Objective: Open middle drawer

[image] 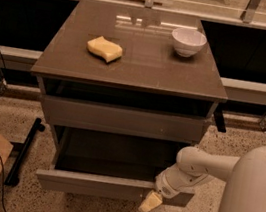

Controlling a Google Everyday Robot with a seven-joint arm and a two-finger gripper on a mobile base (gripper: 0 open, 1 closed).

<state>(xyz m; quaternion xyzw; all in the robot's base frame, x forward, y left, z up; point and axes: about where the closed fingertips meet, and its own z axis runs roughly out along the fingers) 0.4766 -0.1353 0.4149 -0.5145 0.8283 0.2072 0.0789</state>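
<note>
Nearest the camera, at five o'clock, the gripper (151, 202) lay at the right end of the middle drawer (99, 186), which stood pulled well out beneath the upper drawer front (120, 119). Whether the gripper was wide or narrow could not be told. Pulling from one end might skew the drawer and jam it, or the gripper might slip off the handleless front. Farther back, a hard tug could jolt the bench (146, 59), shaking the yellow sponge (104, 48) at eleven o'clock and the white bowl (188, 41) at one o'clock.
</note>
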